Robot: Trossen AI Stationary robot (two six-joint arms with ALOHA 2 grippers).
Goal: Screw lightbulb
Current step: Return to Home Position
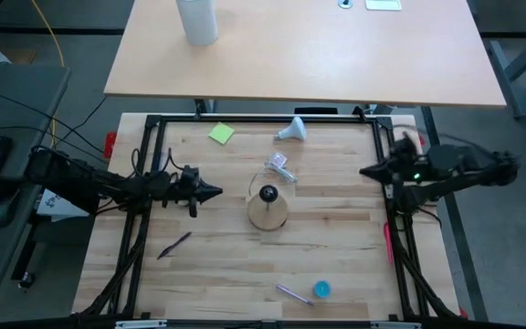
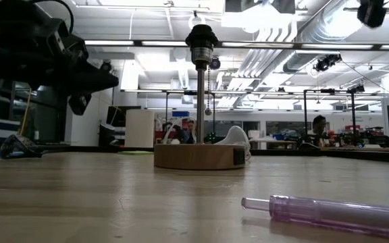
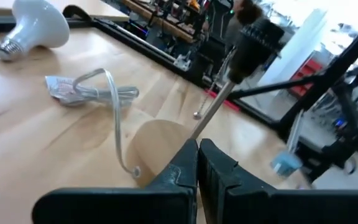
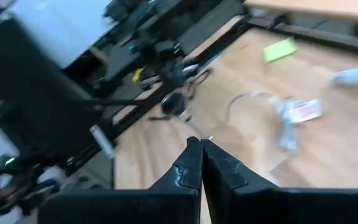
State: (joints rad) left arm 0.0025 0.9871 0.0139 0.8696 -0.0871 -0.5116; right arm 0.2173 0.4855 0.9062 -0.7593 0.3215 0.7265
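Observation:
The white frosted lightbulb [image 1: 290, 131] lies on its side on the table near the far edge; it also shows in the left wrist view [image 3: 35, 28]. The round wooden base [image 1: 268, 213] with its black socket [image 1: 268, 194] on a metal stem stands at the table's middle, its white cord [image 1: 281, 169] coiled behind it. My left gripper [image 1: 217, 192] is shut and empty, left of the base. My right gripper [image 1: 365, 171] is shut and empty at the table's right side.
A green sticky note [image 1: 221, 133] lies at the far left. A dark pen [image 1: 175, 244] lies near left. A purple syringe-like tube [image 1: 292, 293] and a blue cap [image 1: 321, 290] lie near the front edge. A black frame [image 1: 263, 120] borders the table.

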